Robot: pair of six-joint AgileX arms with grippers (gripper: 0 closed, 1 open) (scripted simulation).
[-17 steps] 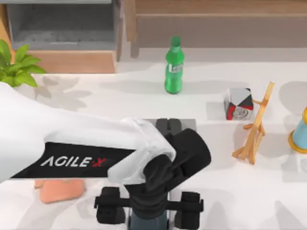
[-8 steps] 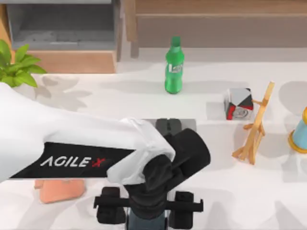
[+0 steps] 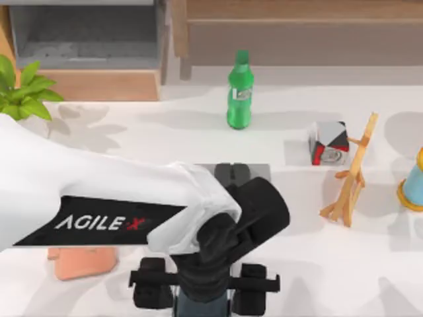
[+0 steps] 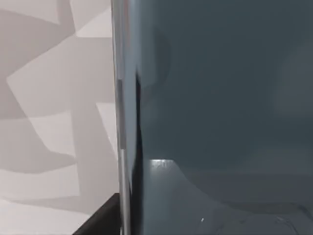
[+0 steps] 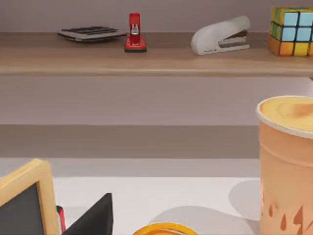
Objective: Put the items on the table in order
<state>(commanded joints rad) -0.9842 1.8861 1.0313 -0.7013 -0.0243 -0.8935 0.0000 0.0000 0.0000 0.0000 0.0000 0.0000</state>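
My left arm reaches across the middle of the white table [image 3: 297,264]. Its gripper [image 3: 203,298] sits at the near edge, pointing down, and is shut on the dark blue-grey smartphone [image 3: 201,308], one finger on each long side. In the left wrist view the smartphone [image 4: 220,98] is very close, over the white table [image 4: 49,98]. The black mouse [image 3: 231,173] lies on a grey pad [image 3: 259,172] behind the arm, partly hidden by it. A black part of my right gripper [image 5: 93,218] shows in the right wrist view.
A green bottle [image 3: 239,92] stands at the back centre. To the right are a red, white and black box [image 3: 328,143], a wooden easel [image 3: 350,175] and a blue and yellow object [image 3: 413,181]. A plant [image 3: 23,89] and an orange item [image 3: 82,261] are at the left.
The left gripper's fingers have drawn inward against the smartphone's sides. The arm itself has barely shifted.
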